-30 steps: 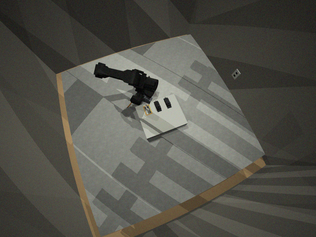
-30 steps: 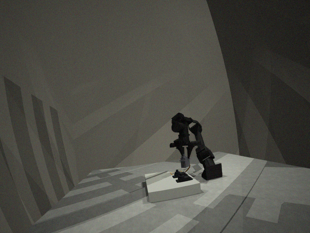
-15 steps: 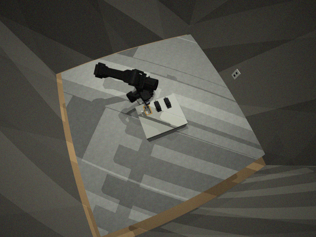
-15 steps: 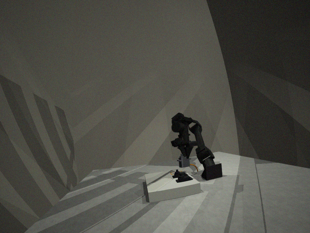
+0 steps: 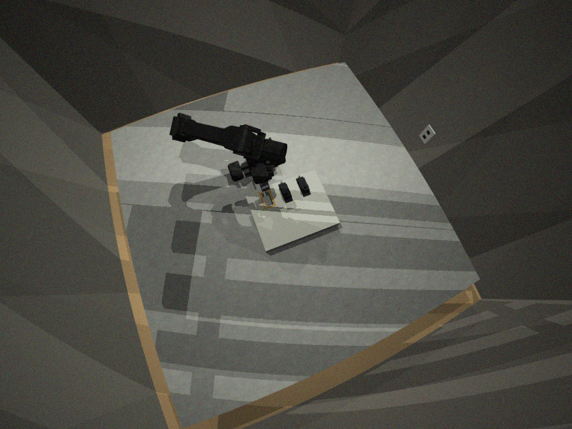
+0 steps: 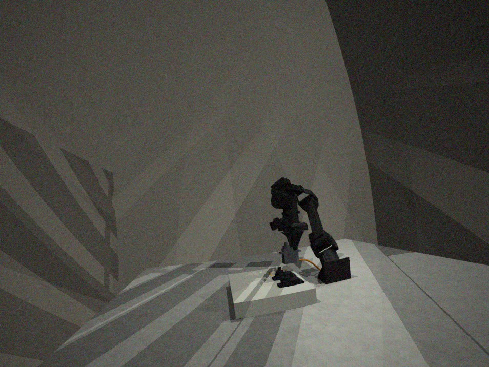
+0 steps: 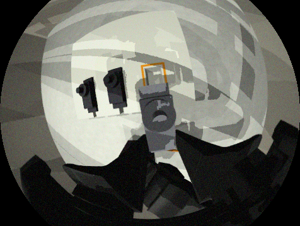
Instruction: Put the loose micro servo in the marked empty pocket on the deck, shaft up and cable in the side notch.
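Note:
The loose micro servo [image 5: 264,187] [image 6: 290,256] [image 7: 157,110] is grey and held upright above the deck, its round shaft side up and an ear at each end. My gripper [image 6: 294,248] [image 7: 160,136] is shut on its body. The servo's orange cable [image 6: 309,261] [image 7: 173,150] trails toward the arm's base in the exterior view. The marked pocket's orange outline [image 5: 272,197] [image 7: 153,64] lies on the white deck [image 5: 300,226] [image 6: 272,304] [image 7: 157,31]. In the wrist view the servo covers the outline's near end. The side notch is not clear.
Two black servos sit in the deck beside the pocket, the nearer one [image 5: 285,192] [image 7: 116,86] and the farther one [image 5: 303,185] [image 7: 89,95]. The arm's base [image 6: 335,270] stands close behind the deck. Striped shadows cross the table.

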Controlling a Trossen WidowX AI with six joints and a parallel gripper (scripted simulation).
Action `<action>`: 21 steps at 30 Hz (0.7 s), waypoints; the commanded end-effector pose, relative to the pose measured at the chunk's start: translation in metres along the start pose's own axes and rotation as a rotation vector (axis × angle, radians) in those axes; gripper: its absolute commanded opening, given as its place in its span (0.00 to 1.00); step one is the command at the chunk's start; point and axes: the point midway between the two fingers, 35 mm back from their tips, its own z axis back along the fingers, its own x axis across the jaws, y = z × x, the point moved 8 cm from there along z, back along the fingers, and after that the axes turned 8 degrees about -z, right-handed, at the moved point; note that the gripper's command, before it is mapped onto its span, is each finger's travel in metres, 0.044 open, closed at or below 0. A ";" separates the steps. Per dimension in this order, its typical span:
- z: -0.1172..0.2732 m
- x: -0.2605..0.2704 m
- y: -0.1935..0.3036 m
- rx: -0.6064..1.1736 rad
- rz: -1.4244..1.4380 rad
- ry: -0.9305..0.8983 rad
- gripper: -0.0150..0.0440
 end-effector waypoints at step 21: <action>-0.003 0.009 -0.053 0.008 -0.012 0.025 0.25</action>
